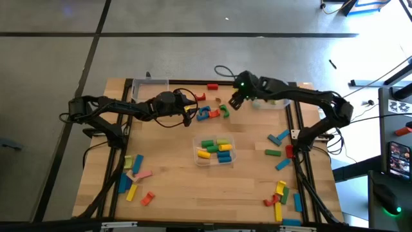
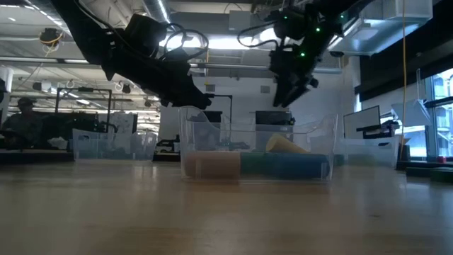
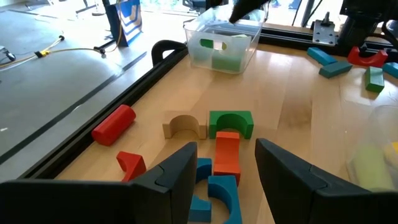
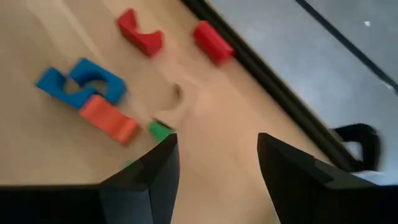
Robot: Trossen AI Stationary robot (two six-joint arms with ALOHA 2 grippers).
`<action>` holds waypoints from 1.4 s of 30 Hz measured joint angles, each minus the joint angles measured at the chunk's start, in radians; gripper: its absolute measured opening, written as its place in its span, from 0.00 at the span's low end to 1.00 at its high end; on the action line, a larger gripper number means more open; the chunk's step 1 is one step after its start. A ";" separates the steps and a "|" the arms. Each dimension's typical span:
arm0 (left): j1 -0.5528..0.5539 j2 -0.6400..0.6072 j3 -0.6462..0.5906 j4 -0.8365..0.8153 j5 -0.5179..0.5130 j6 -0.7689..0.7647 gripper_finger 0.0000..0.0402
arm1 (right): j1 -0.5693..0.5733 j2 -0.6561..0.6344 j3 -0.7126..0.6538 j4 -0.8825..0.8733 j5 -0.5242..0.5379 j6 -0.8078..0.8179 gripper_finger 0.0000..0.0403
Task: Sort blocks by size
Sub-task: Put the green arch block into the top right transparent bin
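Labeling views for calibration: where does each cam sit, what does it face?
High: overhead, straight down; both arms, centre bin.
Low: table height, level across; bin, arms above.
Left wrist: behind left gripper, open, facing green arch.
Right wrist: behind right gripper, open, above table.
Shared: both wrists see orange block.

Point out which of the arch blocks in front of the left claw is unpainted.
The plain wood arch, standing beside the green arch. Every other arch there is painted: green, blue or red; this one alone shows bare wood.
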 joint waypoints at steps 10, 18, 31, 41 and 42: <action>0.000 0.000 0.000 0.000 0.000 -0.001 0.40 | 0.059 0.177 0.000 0.106 -0.010 0.071 0.52; 0.000 0.000 0.000 0.000 0.000 -0.001 0.40 | 0.056 0.298 -0.001 0.123 -0.021 0.085 0.52; 0.000 0.000 0.000 0.000 0.000 -0.002 0.40 | 0.056 0.337 -0.001 0.147 -0.022 0.087 0.52; 0.000 0.000 0.000 -0.002 0.000 -0.002 0.40 | 0.056 0.374 -0.005 0.164 -0.019 0.105 0.51; 0.000 0.000 0.000 -0.002 0.000 -0.002 0.40 | 0.056 0.375 -0.005 0.164 -0.022 0.105 0.49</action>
